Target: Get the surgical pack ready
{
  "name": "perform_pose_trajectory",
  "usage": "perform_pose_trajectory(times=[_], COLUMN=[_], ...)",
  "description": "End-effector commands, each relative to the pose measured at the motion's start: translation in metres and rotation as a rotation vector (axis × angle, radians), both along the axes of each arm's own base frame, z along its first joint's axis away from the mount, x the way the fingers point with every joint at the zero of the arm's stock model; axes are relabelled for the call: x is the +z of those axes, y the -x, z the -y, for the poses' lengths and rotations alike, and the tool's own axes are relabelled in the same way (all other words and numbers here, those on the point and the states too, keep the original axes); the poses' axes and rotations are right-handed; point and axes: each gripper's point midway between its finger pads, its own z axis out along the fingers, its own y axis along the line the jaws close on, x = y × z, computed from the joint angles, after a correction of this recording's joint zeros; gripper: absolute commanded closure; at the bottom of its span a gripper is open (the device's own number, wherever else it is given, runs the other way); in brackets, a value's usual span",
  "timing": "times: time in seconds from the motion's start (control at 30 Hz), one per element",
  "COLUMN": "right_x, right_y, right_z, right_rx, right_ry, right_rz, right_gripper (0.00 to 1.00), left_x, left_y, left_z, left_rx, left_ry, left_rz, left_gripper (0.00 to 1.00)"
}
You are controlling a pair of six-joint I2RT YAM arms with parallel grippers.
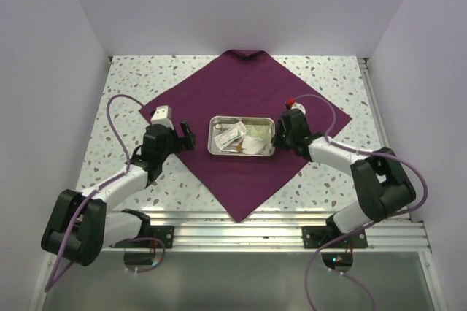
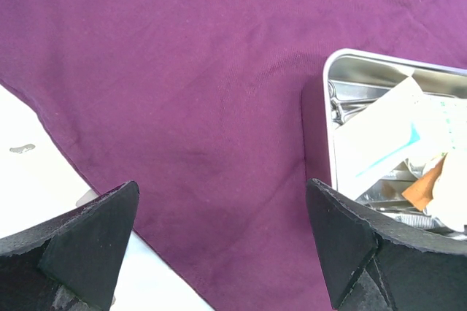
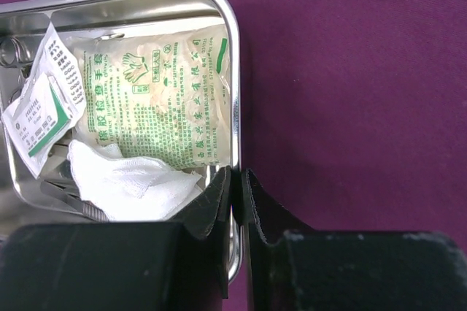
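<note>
The top camera looked down from above and behind the arms, far enough to take in the counter, cloth and tray. The left wrist camera sat close over the cloth, facing the tray's left end past the left hand. The right wrist camera looked closely past the right hand at the tray's right end. All three views shared the tray.

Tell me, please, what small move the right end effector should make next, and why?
Probably open the right end effector and lift it clear. It pinches the right rim of the steel tray, which already sits near the middle of the spread purple cloth, so folding seems next.
</note>
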Motion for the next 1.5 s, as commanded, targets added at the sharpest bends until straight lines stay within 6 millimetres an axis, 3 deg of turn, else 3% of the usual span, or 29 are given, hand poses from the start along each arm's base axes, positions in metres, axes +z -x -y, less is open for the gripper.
perform_pose_trajectory(times=[0.0, 0.1, 0.2, 0.23, 0.33, 0.63, 0.83, 0.93, 1.1, 1.23, 1.47], right_x=[0.010, 0.012, 0.014, 0.016, 0.029, 0.088, 0.099, 0.093, 0.084, 0.074, 0.058], right_y=[-0.017, -0.020, -0.024, -0.024, -0.023, -0.002, 0.041, 0.081, 0.129, 0.175, 0.229], right_z=[-0.009, -0.012, -0.011, -0.011, -0.005, 0.015, -0.003, -0.028, -0.045, -0.068, -0.094], right_rx=[0.002, 0.011, 0.010, 0.013, 0.005, 0.067, 0.246, 0.366, 0.470, 0.599, 0.708], right_ry=[-0.023, -0.027, -0.011, -0.007, 0.009, 0.076, 0.063, 0.087, 0.094, 0.067, 0.143], right_rz=[0.047, 0.058, 0.063, 0.064, 0.084, 0.185, 0.200, 0.190, 0.202, 0.182, 0.191], right_gripper=[0.90, 0.87, 0.77, 0.63, 0.47, 0.37, 0.40, 0.42, 0.50, 0.51, 0.43], left_x=[0.013, 0.013, 0.011, 0.012, 0.012, 0.014, 0.014, 0.013, 0.013, 0.014, 0.013], left_y=[-0.005, -0.006, -0.006, -0.006, -0.006, -0.006, -0.007, -0.007, -0.007, -0.008, -0.008], left_z=[0.005, 0.005, 0.004, 0.004, 0.003, 0.001, 0.001, 0.000, -0.002, -0.002, -0.002], left_rx=[-0.026, -0.024, -0.021, -0.020, -0.012, -0.005, -0.003, 0.000, 0.009, 0.010, 0.010], left_ry=[-0.002, -0.005, -0.008, -0.009, -0.012, -0.013, -0.016, -0.017, -0.023, -0.023, -0.026], left_rz=[0.061, 0.062, 0.056, 0.057, 0.054, 0.060, 0.057, 0.058, 0.058, 0.061, 0.055], left_gripper=[0.00, 0.00, 0.00, 0.00, 0.00, 0.00, 0.00, 0.00, 0.00, 0.00, 0.00])
